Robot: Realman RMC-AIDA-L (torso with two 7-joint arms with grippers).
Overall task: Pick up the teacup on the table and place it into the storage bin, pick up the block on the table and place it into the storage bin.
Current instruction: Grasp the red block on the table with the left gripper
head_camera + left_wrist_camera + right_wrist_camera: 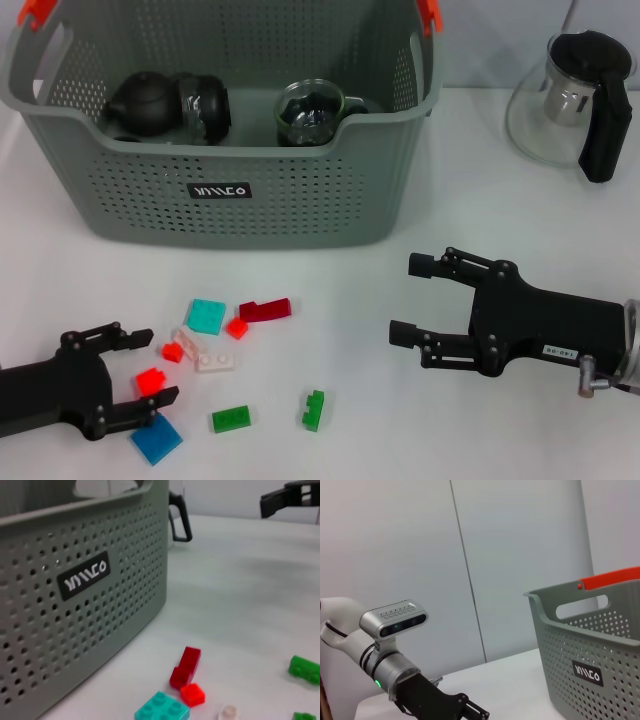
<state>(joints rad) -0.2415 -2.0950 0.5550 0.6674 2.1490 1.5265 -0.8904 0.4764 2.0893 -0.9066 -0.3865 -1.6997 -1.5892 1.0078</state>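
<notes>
Head camera looks down; both low wrist cameras share the storage bin (230, 120).

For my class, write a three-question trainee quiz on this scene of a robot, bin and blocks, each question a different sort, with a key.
1. True or false: the bin already holds cups.
2. Which gripper has a red block between its fingers? A) left gripper B) right gripper C) neither
3. Fill in: the glass pot with a black handle stands on the table to the bin's ____ (robot's side).

Key
1. True: a dark cup and a glass cup lie inside, beside a black teapot.
2. A: open around it, low on the table; the right one is open and empty.
3. right
</notes>
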